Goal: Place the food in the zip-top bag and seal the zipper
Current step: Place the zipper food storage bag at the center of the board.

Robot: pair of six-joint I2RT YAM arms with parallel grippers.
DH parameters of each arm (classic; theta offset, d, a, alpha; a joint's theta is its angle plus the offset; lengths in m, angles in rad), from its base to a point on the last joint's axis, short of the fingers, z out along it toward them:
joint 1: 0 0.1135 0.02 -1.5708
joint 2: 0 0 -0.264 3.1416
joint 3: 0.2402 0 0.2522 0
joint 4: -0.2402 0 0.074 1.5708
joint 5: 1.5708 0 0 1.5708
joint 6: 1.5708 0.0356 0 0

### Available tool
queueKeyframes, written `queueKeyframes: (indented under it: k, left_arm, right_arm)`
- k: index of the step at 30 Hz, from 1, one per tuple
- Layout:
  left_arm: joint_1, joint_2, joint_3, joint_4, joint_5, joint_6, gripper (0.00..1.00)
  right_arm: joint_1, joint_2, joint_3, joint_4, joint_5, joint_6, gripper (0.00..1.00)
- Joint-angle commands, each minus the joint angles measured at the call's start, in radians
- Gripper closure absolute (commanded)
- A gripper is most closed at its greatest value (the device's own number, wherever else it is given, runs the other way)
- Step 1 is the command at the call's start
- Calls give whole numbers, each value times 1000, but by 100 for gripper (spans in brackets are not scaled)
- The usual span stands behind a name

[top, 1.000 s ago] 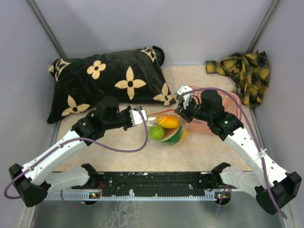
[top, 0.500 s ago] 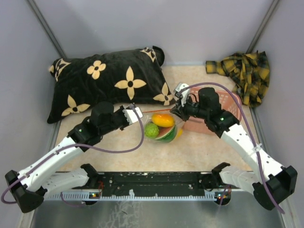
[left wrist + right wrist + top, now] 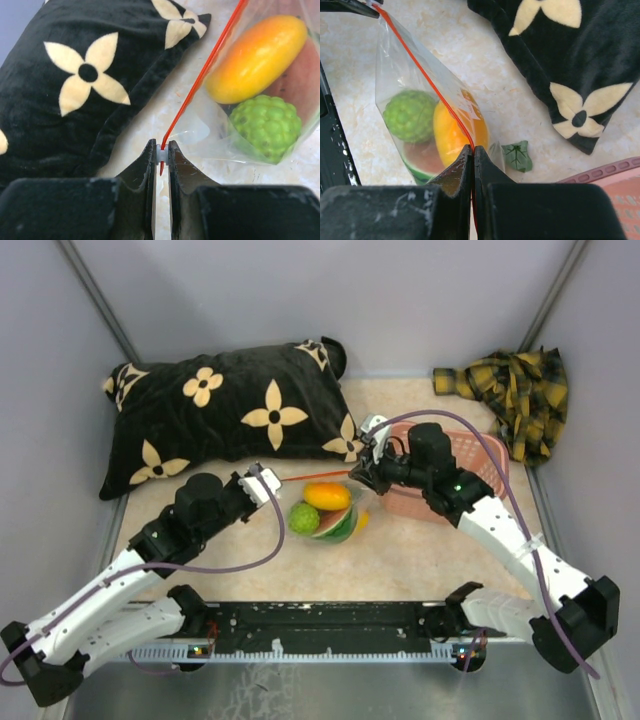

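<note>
White shells and black joints make up the left arm (image 3: 108, 585), lower left, and right arm (image 3: 515, 537), lower right; purple cables (image 3: 278, 535) loop alongside. The left gripper (image 3: 161, 146) has matte black fingers (image 3: 137, 172).

Right gripper (image 3: 472, 149) at 6 o'clock, clamped onto the red-orange zipper (image 3: 427, 82) of the clear zip-top bag (image 3: 395, 65). Inside: bumpy green ball (image 3: 410, 116) at 9 o'clock, yellow mango piece (image 3: 451, 134) touching it. Outside, toward 4 o'clock and just beside the bag — dark green leafy piece (image 3: 517, 155).
</note>
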Motion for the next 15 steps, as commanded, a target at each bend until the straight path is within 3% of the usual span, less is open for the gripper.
queueKeyframes:
  k: [1,7,15]
  left_arm:
    - [16,-16,-17,-28,-79,-59,93]
    - [15,-24,-25,-33,-76,-139,82]
    - [16,-161,-19,18,-48,-321,45]
  right_arm:
    - [29,1,66,86,47,13,100]
    - [49,-2,30,132,35,34,100]
    - [56,-4,21,165,8,63,100]
